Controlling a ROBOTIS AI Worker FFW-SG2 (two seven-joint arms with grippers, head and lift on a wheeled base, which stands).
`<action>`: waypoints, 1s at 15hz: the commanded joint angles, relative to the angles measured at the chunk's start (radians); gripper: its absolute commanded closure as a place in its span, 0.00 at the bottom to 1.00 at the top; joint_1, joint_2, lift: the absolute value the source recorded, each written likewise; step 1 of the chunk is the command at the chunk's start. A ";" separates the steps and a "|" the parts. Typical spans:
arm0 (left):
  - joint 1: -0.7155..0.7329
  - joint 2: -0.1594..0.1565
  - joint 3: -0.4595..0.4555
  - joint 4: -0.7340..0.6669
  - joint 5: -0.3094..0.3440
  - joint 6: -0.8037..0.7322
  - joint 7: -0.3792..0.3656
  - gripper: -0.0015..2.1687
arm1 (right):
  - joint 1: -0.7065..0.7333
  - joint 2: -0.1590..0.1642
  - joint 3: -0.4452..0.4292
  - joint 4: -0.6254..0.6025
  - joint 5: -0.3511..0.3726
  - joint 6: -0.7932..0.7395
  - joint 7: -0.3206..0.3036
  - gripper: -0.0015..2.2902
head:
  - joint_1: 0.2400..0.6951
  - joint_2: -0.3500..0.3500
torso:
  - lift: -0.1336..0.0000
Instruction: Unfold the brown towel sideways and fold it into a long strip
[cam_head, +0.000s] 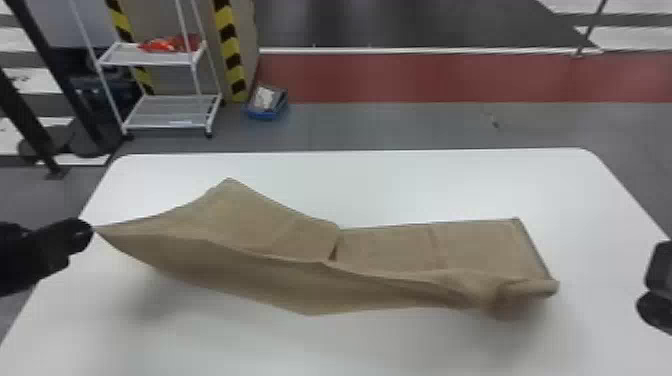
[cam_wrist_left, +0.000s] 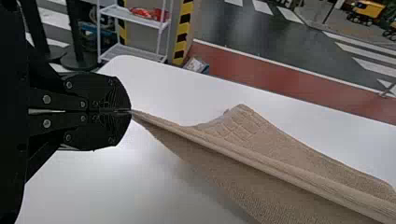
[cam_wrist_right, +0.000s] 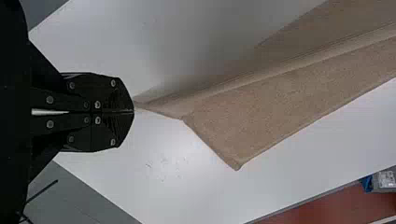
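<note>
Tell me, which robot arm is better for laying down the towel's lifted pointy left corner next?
Probably the left: its gripper is shut on that corner of the brown towel, while the right gripper is away at the table's other side.

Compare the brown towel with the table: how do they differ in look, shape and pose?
The brown towel is brown and fabric-textured, while the table is white and smooth. The towel is folded and creased, its left corner lifted in the left gripper; the table is flat and level. The towel's outline is uneven and pointed, whereas the table's far corners are rounded. Both stretch wider from side to side than from front to back.
</note>
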 joint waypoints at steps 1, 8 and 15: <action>0.097 0.004 0.097 -0.039 0.031 -0.003 -0.002 0.83 | 0.004 0.001 0.031 -0.018 0.000 0.009 0.004 0.56 | 1.00 0.59 | 0.06; 0.193 -0.023 0.153 -0.084 0.031 -0.003 -0.015 0.83 | -0.058 -0.003 0.133 -0.005 -0.046 0.051 0.004 0.40 | 1.00 0.79 | 0.06; 0.199 -0.038 0.142 -0.091 0.030 -0.006 -0.028 0.83 | -0.124 0.046 0.392 -0.012 -0.098 0.306 0.004 0.24 | 1.00 0.92 | 0.06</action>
